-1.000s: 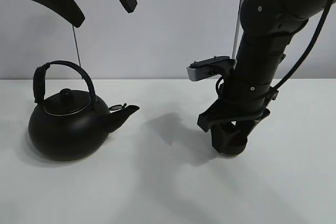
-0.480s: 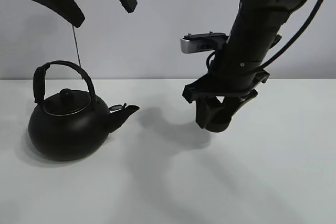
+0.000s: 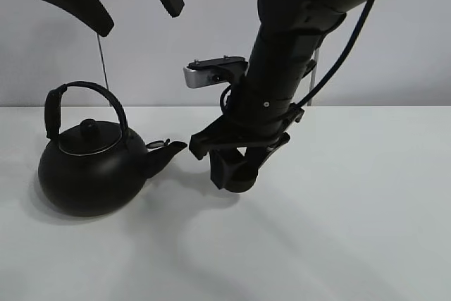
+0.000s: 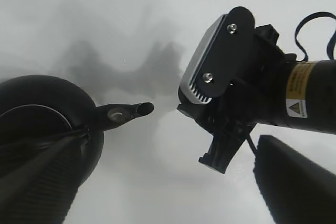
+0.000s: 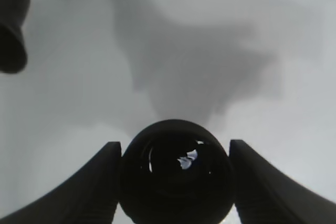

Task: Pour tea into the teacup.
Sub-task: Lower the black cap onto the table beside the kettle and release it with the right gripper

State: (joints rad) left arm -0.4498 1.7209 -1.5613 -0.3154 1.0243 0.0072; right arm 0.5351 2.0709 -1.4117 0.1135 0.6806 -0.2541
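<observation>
Right gripper (image 3: 237,174) clamped on teacup (image 5: 176,179), fingers hugging both sides, tiny glint inside cup. Teacup hanging low over table (image 3: 366,230), just beside kettle (image 3: 88,170) spout (image 3: 173,149), not touching it. Left gripper (image 3: 141,19) spread wide, up high over kettle handle, holding nothing. Yellow warning sticker (image 4: 299,92) on right arm, black triangle showing, text way too small to read.
</observation>
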